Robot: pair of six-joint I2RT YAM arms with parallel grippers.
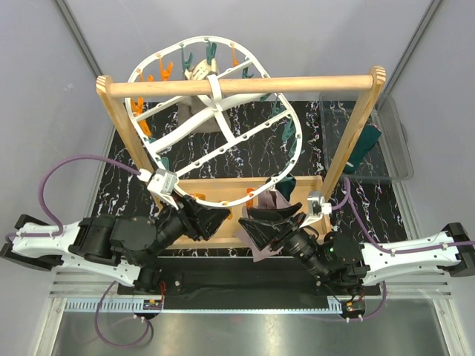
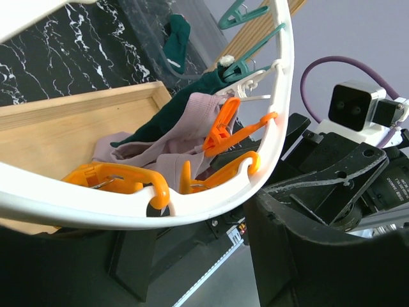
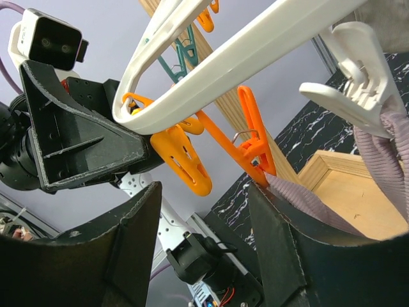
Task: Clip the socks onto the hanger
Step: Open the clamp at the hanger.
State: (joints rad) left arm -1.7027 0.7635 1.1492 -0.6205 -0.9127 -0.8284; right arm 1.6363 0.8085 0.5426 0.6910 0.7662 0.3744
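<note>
2 robot arms at the near rim of 1 white hanger (image 1: pixel 300 141) on a wooden rail stand (image 1: pixel 245 85), mid-way through clipping socks.
the mauve sock (image 3: pixel 307 201) sits pinched in an orange clothespin (image 3: pixel 255 144), beside the right gripper's (image 1: pixel 256 222) parted fingers. the left gripper (image 1: pixel 202 216), fingers also apart, straddles the rim. the likely next move is closing the right gripper on the empty orange clothespin. more than 3 socks show: 1 mauve, 1 clipped teal sock (image 2: pixel 172 115), 1 loose teal sock (image 1: pixel 365 148) in the clear bin (image 1: pixel 397 141), greyish ones at the hanger's far side.

Mauve sock (image 1: pixel 265 200) partly behind right jaws
</note>
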